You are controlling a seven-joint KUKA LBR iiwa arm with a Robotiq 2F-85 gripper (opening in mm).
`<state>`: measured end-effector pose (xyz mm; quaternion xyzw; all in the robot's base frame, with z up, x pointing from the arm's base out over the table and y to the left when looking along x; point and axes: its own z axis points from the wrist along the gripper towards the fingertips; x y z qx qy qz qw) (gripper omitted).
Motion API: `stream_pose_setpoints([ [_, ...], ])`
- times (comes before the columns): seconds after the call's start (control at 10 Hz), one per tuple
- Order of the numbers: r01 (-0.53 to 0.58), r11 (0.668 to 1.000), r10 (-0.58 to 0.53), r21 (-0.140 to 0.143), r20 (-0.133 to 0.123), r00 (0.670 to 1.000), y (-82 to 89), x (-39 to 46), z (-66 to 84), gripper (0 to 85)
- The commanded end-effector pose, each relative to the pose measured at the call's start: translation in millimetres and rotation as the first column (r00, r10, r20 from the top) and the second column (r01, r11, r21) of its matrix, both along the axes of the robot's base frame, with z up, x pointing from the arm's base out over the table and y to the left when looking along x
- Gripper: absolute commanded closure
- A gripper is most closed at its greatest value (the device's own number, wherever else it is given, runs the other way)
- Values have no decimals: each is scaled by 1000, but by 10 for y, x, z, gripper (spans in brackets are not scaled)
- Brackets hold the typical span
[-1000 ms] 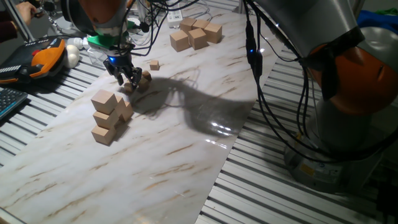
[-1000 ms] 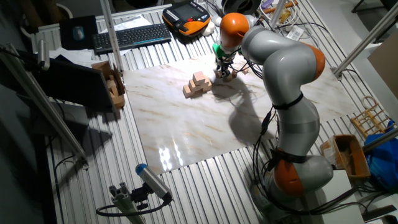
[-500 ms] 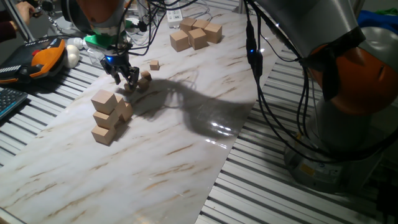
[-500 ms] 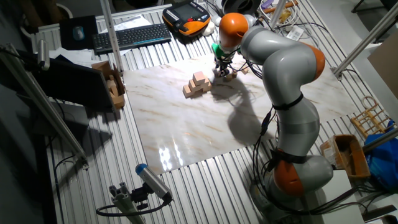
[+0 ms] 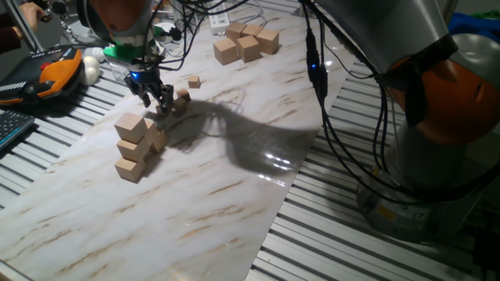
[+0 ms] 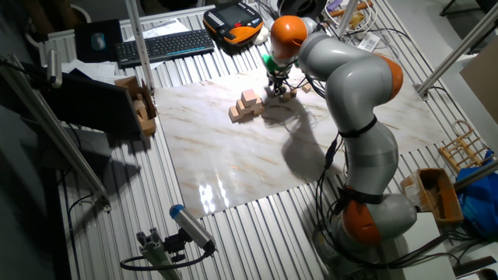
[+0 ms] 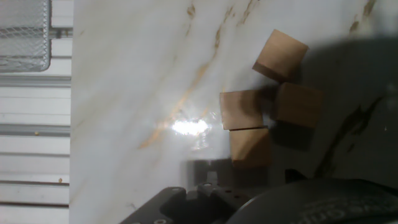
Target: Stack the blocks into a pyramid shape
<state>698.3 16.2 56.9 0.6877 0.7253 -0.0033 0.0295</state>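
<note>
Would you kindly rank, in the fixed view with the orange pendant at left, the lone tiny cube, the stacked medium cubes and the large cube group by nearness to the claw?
1. Lone tiny tan wooden cube, just right of the claw.
2. Stacked medium tan wooden cubes, below it toward the camera.
3. Group of large tan wooden cubes, far right at the board's far end.

A marble-patterned board (image 6: 233,155) lies on a ribbed metal table (image 6: 257,233). Beyond the board's left edge sit a black keyboard (image 6: 163,45) and an orange-and-black handheld controller (image 6: 233,19). Glare shines on the board.
</note>
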Motion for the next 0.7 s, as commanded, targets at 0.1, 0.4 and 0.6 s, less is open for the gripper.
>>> stream_pose_setpoints([
  [0.1, 1, 1000, -1, -8, -19, 1000, 1, -2, -3, 170],
  [0.4, -25, 1000, 24, -7, -7, 1000, -85, -20, -44, 170],
  [0.6, -27, 1000, 27, -12, -10, 1000, -115, -16, -42, 170],
])
